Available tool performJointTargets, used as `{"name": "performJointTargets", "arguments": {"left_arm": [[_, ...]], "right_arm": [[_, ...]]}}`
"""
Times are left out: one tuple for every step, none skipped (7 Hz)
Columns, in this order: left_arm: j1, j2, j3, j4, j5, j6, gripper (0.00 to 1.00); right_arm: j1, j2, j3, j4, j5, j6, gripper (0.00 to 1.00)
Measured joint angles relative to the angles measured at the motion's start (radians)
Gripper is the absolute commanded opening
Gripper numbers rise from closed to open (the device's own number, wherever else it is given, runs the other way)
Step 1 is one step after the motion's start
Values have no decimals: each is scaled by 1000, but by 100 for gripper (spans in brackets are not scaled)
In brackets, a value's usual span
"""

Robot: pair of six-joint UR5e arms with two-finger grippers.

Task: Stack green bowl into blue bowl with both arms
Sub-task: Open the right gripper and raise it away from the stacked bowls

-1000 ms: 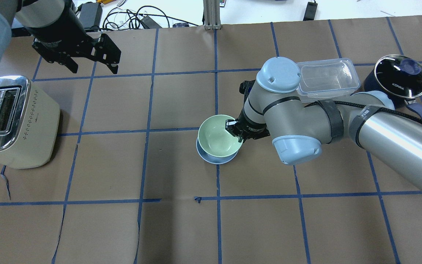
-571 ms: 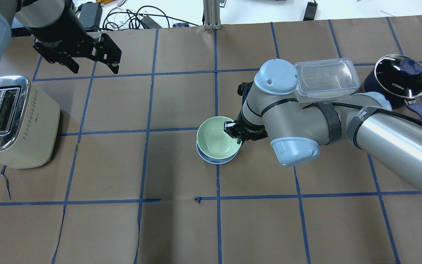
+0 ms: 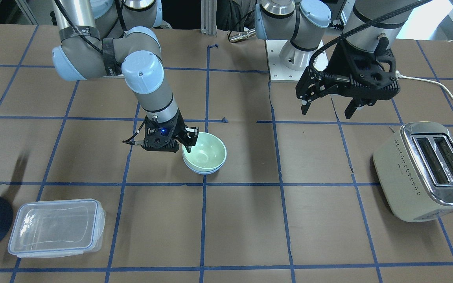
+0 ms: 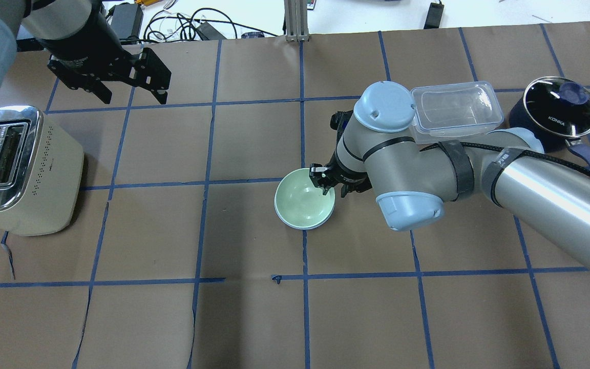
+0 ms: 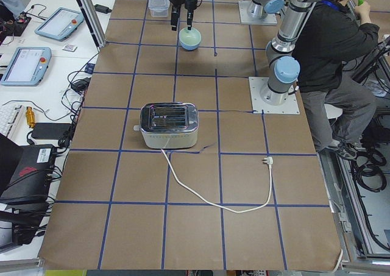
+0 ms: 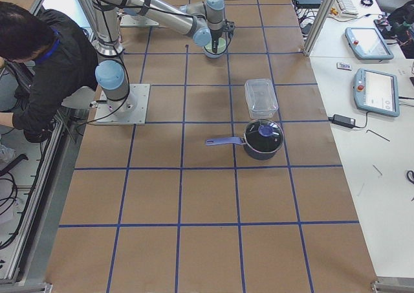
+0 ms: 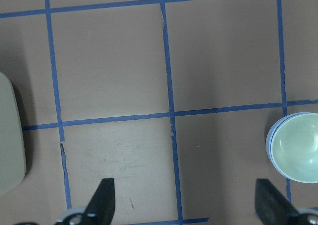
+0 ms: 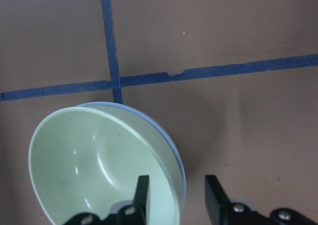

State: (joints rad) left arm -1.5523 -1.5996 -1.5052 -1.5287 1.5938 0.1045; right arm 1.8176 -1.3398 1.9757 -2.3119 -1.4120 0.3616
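On the left of the table [image 4: 223,328] the left pincer [image 4: 133,95] hangs high, spread wide and empty, seemingly parked clear of the work. Mid-table the green bowl [image 4: 302,202] sits upright, nested in the blue bowl [image 3: 205,171] with only a thin blue rim showing, so the stack looks made. Just right of them the right pincer [image 4: 332,190] straddles their rim, one finger inside the green bowl and one outside, parted enough to leave a gap on the outer side and apparently clamping nothing.

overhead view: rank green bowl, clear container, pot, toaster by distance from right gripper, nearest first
1. green bowl: at the right gripper, jaws straddling its rim.
2. clear container: far side, to the right.
3. pot: far right corner.
4. toaster: left edge.
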Motion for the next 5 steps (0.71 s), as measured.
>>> {"name": "performJointTargets", "arguments": {"left_arm": [[0, 3, -6, 1, 0, 0, 100], [0, 6, -14, 3, 0, 0, 100], [1, 8, -18, 3, 0, 0, 100], [1, 8, -19, 4, 0, 0, 100], [2, 9, -19, 4, 0, 0, 100]], "right_arm": [[-5, -4, -8, -1, -5, 1, 100], [-19, -11, -37, 13, -21, -1, 100], [-43, -18, -94, 68, -53, -13, 100], [-76, -27, -166, 162, -84, -48, 100], [-117, -42, -248, 282, -104, -96, 100]]}}
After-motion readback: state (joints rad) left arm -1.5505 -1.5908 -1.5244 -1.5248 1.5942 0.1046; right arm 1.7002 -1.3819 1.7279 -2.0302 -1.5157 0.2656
